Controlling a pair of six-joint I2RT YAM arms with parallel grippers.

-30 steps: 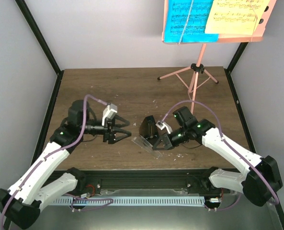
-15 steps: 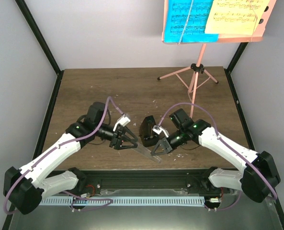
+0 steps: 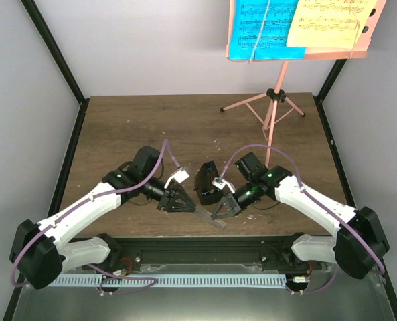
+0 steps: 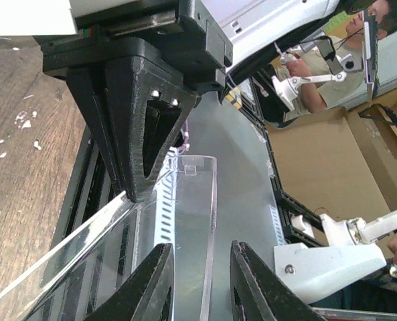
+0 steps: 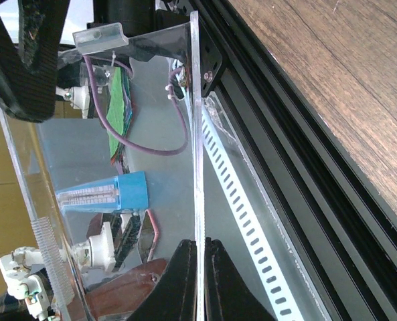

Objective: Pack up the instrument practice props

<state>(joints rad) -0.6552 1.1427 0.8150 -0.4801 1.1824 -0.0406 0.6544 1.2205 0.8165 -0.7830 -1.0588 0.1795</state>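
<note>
At the near edge of the brown wooden table (image 3: 151, 127), centre, the two arms meet over a transparent rigid plastic panel (image 3: 209, 217) held up in the air between them.

The right gripper (image 3: 221, 208) has its jaws pinched tight on the panel's thin edge, which its wrist view confirms. The left gripper (image 3: 189, 204) has its jaws narrow and astride the other end. A slight gap shows on one side, and it cannot be told whether the pads bear on the plastic.

**Step in hand (judgement):** a two-handed securing of the clear panel. Its purpose cannot be determined. The task appears to be at an early stage, since none of the props looks packed.

**Next move (judgement):** the left jaws should seat firmly before any further lift. Both arms should then travel together, so that the panel neither twists nor knocks the prop behind it.

**Count, near to far:**
- Grippers: two.
- Clear panel: one.
- Small black pyramid-shaped metronome (image 3: 205, 180): one. It stands upright just behind the panel, between the two wrists, and neither gripper holds it.
- Pink tripod music stand (image 3: 282, 73): one. It stands upright at the far right of the table, well apart from both arms.
- Pages on its hole-punched rectangular desk: two. The cyan sheet-music page (image 3: 262, 27) is on the left and the pale-yellow sheet-music page (image 3: 325, 23) on the right, their edges overlapping.
</note>
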